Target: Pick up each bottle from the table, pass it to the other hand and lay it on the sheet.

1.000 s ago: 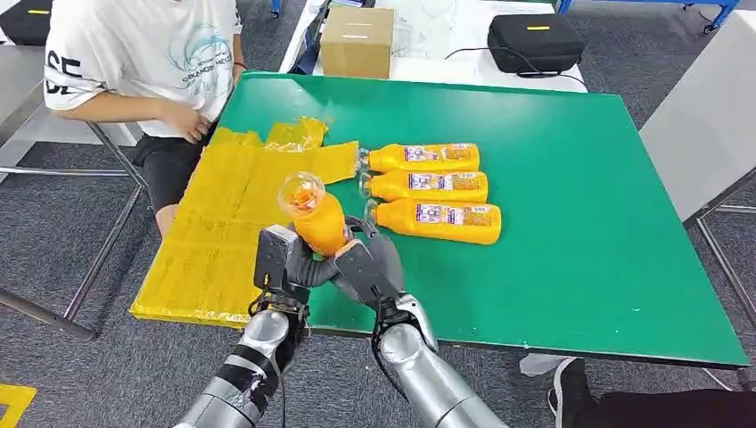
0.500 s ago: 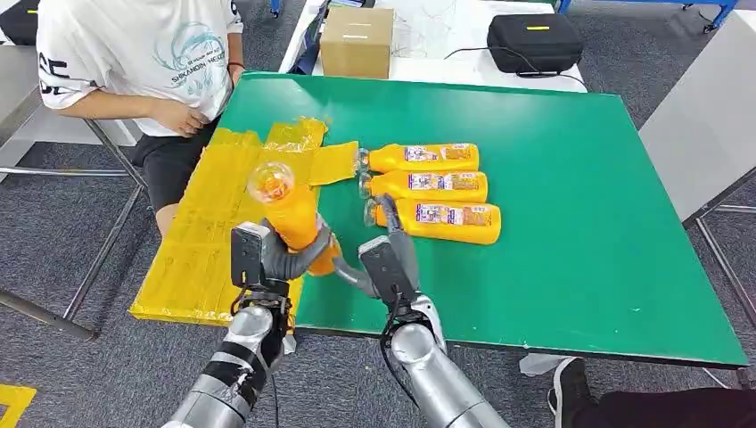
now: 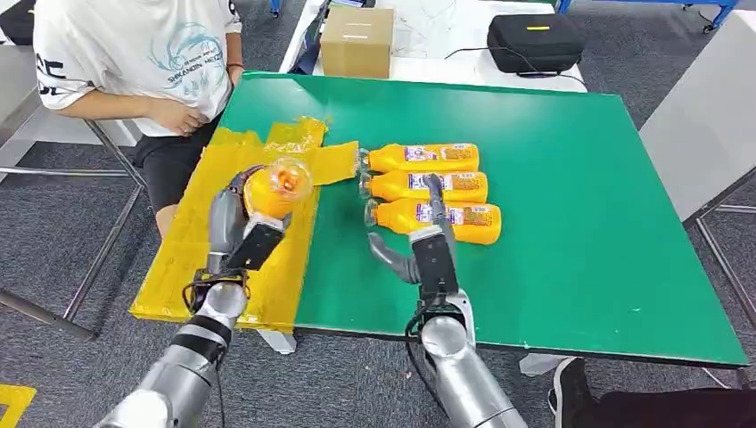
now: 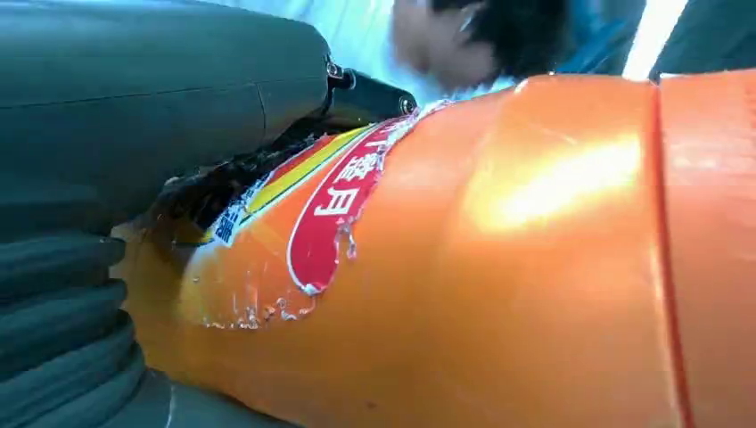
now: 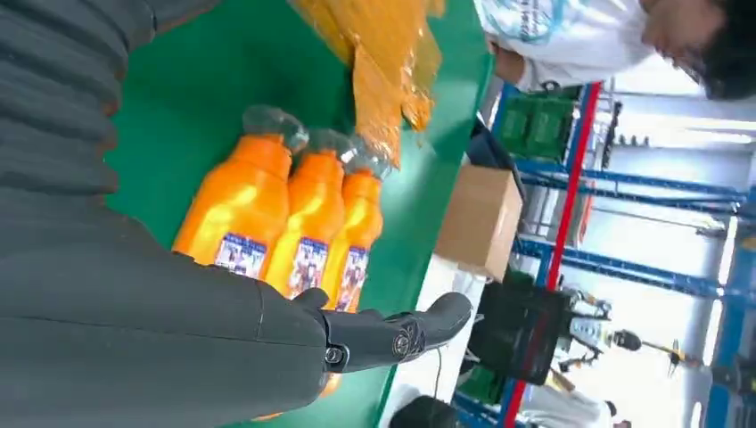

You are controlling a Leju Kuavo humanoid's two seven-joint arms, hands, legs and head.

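From the head view my left hand [image 3: 239, 234] grips the orange plastic juice bottle [image 3: 275, 187] over the crinkled yellow sheet [image 3: 214, 241], ready for laying down; its wrist view confirms the clasp, while my right hand [image 3: 426, 250] hangs released near three more bottles [image 5: 294, 232] on the green tabletop [image 3: 571, 214].

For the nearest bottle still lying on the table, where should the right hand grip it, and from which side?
Probably around the labelled body of the nearest bottle, coming down from above. It lies on its side, cap towards the sheet, a neighbouring bottle close behind; the right hand hovers open at its near side.
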